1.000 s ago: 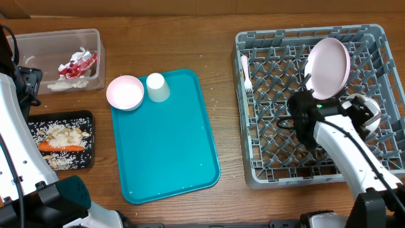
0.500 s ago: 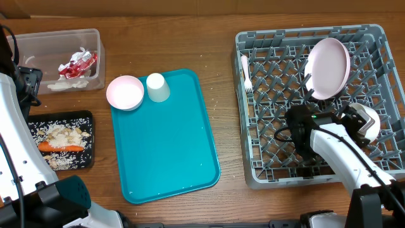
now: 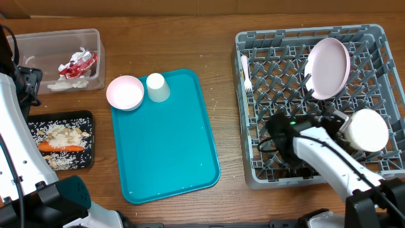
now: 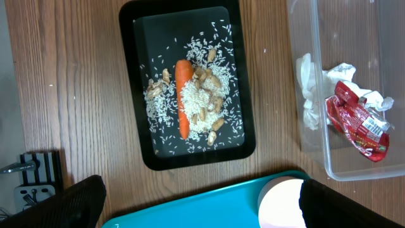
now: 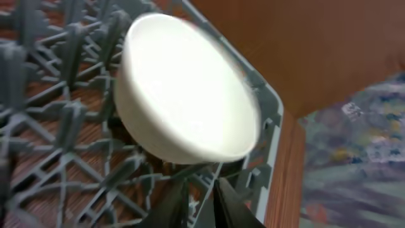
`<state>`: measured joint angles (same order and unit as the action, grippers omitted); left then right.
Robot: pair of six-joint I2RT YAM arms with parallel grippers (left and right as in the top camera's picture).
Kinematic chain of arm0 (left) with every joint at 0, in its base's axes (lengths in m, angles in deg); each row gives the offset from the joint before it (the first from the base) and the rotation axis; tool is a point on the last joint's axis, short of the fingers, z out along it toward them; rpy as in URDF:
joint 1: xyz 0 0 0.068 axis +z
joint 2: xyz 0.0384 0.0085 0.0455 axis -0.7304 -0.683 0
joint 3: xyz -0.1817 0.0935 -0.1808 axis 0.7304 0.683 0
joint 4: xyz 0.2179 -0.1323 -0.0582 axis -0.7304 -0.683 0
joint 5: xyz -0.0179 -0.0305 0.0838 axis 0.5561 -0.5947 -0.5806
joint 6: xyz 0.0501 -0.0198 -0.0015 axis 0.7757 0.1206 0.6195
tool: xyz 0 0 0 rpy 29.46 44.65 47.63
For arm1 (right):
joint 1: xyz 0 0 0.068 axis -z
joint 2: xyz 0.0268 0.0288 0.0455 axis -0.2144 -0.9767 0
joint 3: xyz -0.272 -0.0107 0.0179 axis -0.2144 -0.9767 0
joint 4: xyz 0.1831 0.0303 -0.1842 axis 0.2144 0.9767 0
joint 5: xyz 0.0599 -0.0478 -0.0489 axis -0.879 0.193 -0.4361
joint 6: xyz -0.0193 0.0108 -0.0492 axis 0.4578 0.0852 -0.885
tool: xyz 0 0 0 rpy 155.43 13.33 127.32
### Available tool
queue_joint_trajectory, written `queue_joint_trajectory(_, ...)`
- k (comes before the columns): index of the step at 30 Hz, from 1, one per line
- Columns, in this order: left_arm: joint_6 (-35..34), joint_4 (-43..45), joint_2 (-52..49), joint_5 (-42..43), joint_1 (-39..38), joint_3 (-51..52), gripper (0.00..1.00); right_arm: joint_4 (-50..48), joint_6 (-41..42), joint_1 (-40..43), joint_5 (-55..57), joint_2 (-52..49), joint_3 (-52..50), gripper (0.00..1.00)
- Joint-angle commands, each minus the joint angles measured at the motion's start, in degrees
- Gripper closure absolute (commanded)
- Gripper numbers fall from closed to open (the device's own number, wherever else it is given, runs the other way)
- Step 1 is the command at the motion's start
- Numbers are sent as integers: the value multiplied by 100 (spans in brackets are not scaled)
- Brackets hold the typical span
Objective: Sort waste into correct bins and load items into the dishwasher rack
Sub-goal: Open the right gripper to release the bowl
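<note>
We judge the small pale bowl [image 3: 368, 130], tilted on pegs at the dishwasher rack's [image 3: 242, 114] right edge, light, stiff & slick (fragile if ceramic), best pinched at its rim; the right gripper [image 5: 199, 206] shows a narrow gap, grip unclear.

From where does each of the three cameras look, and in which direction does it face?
Overhead: above the table, facing straight down; both arms show.
Left wrist: on the left arm, facing down at the black tray; its open fingers frame the bottom.
Right wrist: close above the rack, facing the white bowl; fingertips below.
Overhead and left wrist share the carrot.
</note>
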<state>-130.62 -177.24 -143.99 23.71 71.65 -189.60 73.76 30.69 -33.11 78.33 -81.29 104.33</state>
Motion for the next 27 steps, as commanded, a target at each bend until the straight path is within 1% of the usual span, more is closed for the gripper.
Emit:
queue_joint_trajectory(1,-118,-9,-46,-125,-66,22,0,120,0,-345,-382,76,103,83)
queue_joint_trajectory(5,-120,-7,-48,-125,-81,22,0,398,2,-476,-723,258,404,83)
queue_joint_trajectory(9,-118,-9,-48,-125,-74,22,0,612,20,-470,-863,723,741,83)
queue_joint_trajectory(10,-118,-9,-48,-122,-74,22,0,643,17,-468,-863,863,804,81)
queue_joint_trajectory(11,-120,-9,-48,-122,-76,22,0,671,20,-466,-859,1010,861,75)
queue_joint_trajectory(12,-120,-7,-48,-122,-83,22,0,673,15,-463,-822,1272,927,67)
queue_joint_trajectory(13,-120,-7,-46,-125,-81,22,0,671,15,-463,-793,1375,942,62)
queue_joint_trajectory(14,-120,-7,-46,-122,-81,22,0,662,17,-455,-726,1569,949,59)
queue_joint_trajectory(17,-120,-9,-48,-122,-81,22,0,662,20,-352,-603,2022,949,51)
queue_joint_trajectory(18,-118,-9,-48,-125,-81,22,0,588,17,-258,-629,2192,949,45)
queue_joint_trajectory(19,-120,-9,-48,-125,-81,22,0,516,17,-184,-660,2277,949,35)
queue_joint_trajectory(20,-118,-7,-48,-125,-81,22,0,238,-87,81,-866,2450,949,18)
queue_joint_trajectory(22,-118,-7,-48,-125,-81,22,0,-184,-616,420,-1189,2527,949,3)
queue_joint_trajectory(23,-118,-7,-48,-125,-81,22,0,-450,-1078,608,-1445,2531,949,0)
queue_joint_trajectory(27,-118,-9,-48,-125,-81,22,0,-1506,-3220,1266,-3344,2531,960,0)
